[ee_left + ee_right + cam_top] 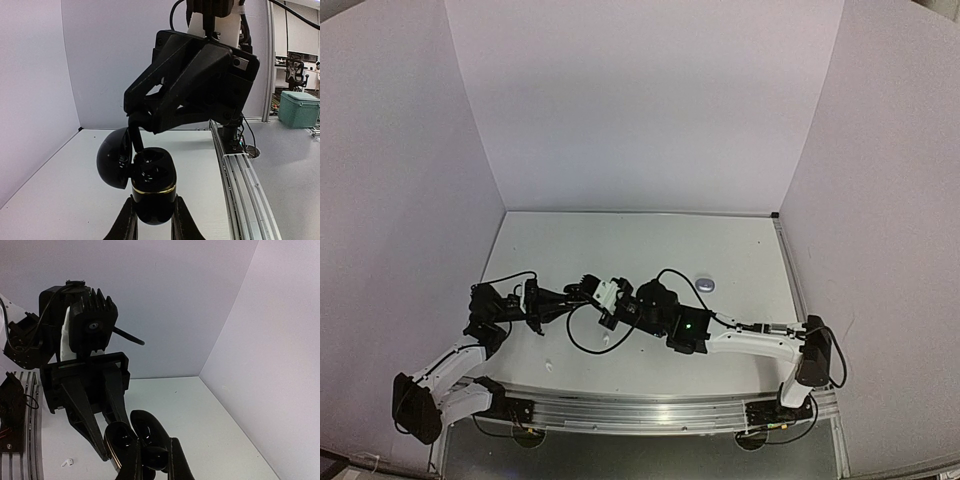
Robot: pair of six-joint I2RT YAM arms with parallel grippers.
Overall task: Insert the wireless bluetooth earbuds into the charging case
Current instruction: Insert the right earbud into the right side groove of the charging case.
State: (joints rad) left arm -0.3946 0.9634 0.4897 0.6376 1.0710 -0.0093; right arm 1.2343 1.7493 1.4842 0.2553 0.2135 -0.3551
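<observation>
My left gripper (152,220) is shut on the lower half of a black charging case (152,187) with a gold band. It holds the case upright above the table, its lid (114,157) swung open to the left. My right gripper (154,463) is shut on a black earbud (157,458). It reaches down onto the case's open top (118,436), one fingertip (135,142) beside the lid hinge. In the top view both grippers meet left of the table's middle. Whether the bud touches a socket is hidden.
A silvery grey pebble-like case (705,283) lies closed on the table to the right of the grippers. Small white buds lie near the front edge (607,340) (549,365); one shows in the right wrist view (66,462). White walls enclose three sides. A metal rail (245,175) runs along the near edge.
</observation>
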